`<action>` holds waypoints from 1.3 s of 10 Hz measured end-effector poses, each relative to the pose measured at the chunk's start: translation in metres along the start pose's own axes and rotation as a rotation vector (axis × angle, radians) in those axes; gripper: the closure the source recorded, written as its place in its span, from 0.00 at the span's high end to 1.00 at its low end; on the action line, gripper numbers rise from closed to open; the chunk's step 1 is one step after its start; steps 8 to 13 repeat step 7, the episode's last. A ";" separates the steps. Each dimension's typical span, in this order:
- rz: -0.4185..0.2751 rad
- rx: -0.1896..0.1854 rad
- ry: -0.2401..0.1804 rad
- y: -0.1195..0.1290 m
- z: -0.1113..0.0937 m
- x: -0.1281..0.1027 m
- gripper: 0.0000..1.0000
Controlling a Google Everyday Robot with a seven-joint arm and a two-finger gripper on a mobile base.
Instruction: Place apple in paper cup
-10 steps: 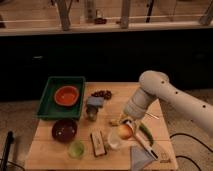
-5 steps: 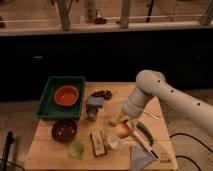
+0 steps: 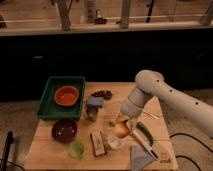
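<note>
Near the table's (image 3: 55, 150) front edge, the tool (image 3: 122, 126) is opening around the apple (image 3: 120, 130) just above the paper cup (image 3: 114, 143)

From my station, the gripper (image 3: 121, 123) sits over the apple (image 3: 121, 131), hiding its top. The apple covers much of the paper cup (image 3: 114, 143). The arm (image 3: 172, 100) runs off the right edge.

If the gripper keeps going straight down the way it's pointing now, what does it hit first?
Most likely the paper cup: the gripper, with the apple at its tip, points down just above it. Depth is unclear, so it may be slightly off-centre.
</note>
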 end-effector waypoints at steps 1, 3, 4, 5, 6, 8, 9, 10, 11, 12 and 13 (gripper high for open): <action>0.001 -0.001 -0.003 0.000 0.000 0.000 0.74; 0.001 -0.002 -0.008 -0.001 -0.001 0.001 0.80; 0.001 -0.001 -0.010 -0.001 -0.001 0.001 0.80; 0.000 0.000 -0.014 -0.001 -0.002 0.002 0.80; 0.000 0.001 -0.015 -0.001 -0.002 0.002 0.80; 0.001 0.002 -0.017 -0.001 -0.003 0.003 0.80; 0.001 0.002 -0.017 -0.001 -0.003 0.003 0.80; 0.001 0.002 -0.017 -0.001 -0.003 0.003 0.80; 0.001 0.002 -0.017 -0.001 -0.003 0.003 0.80; 0.001 0.002 -0.017 -0.001 -0.003 0.003 0.80; 0.001 0.002 -0.017 -0.001 -0.003 0.003 0.80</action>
